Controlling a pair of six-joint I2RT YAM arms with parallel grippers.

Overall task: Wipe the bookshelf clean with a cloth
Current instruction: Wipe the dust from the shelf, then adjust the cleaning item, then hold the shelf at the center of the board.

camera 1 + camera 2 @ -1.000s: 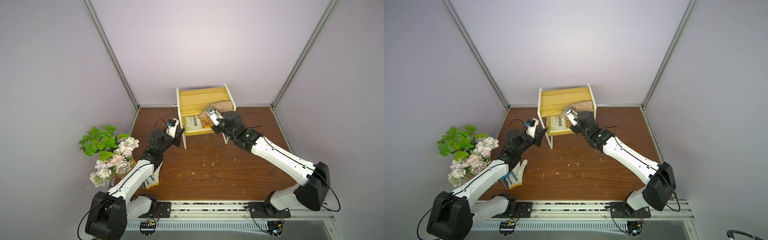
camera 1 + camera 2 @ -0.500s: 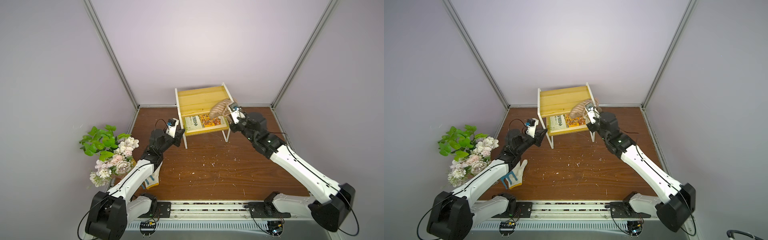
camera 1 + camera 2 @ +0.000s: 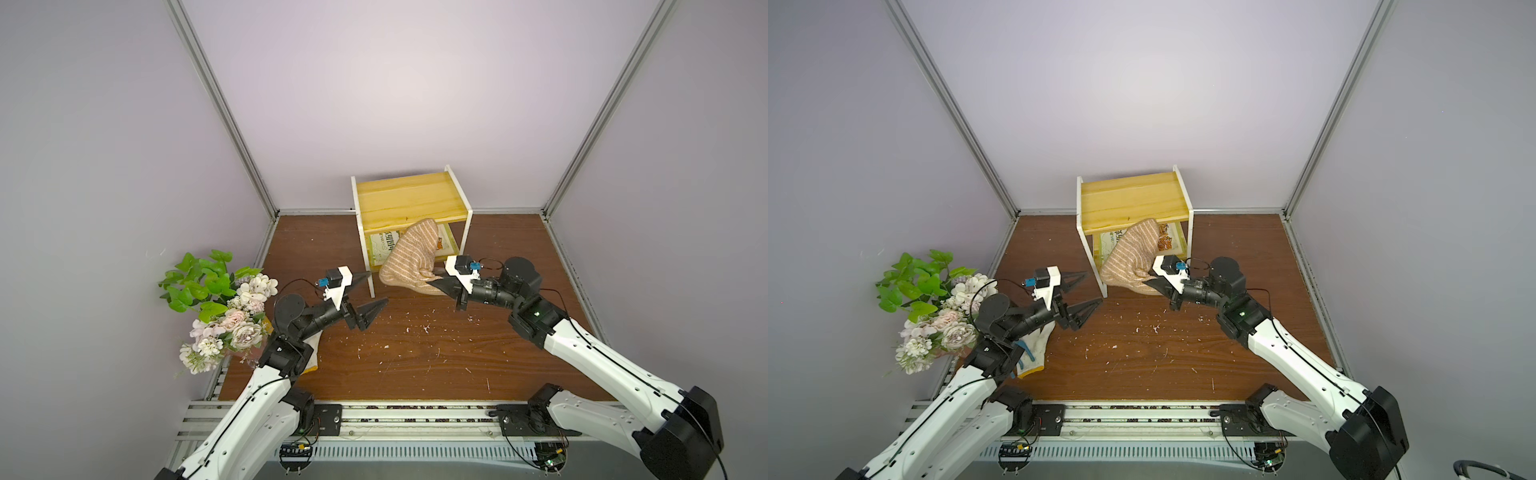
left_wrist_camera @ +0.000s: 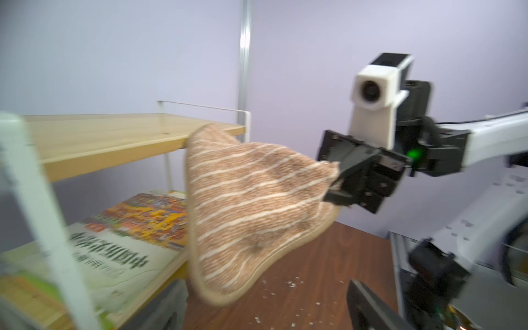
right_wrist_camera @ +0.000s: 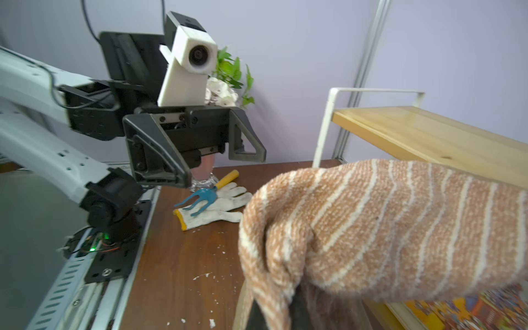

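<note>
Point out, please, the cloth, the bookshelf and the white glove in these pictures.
cloth (image 3: 411, 259): a top view, middle of the striped fabric.
bookshelf (image 3: 409, 199): a top view, bare upper board.
white glove (image 5: 228, 208): right wrist view, palm.

The brown wooden table (image 3: 415, 374) carries the bookshelf (image 3: 409, 199), a white glove (image 3: 1038, 349) and scattered crumbs (image 3: 417, 328).

Cloth (image 3: 413, 259) draped off bookshelf (image 3: 409, 199)
The tan, cream-striped cloth stretches from the upright yellow-and-white bookshelf's top board edge down past the lower tier, its end pinched in the right claw (image 3: 436, 285).
</note>
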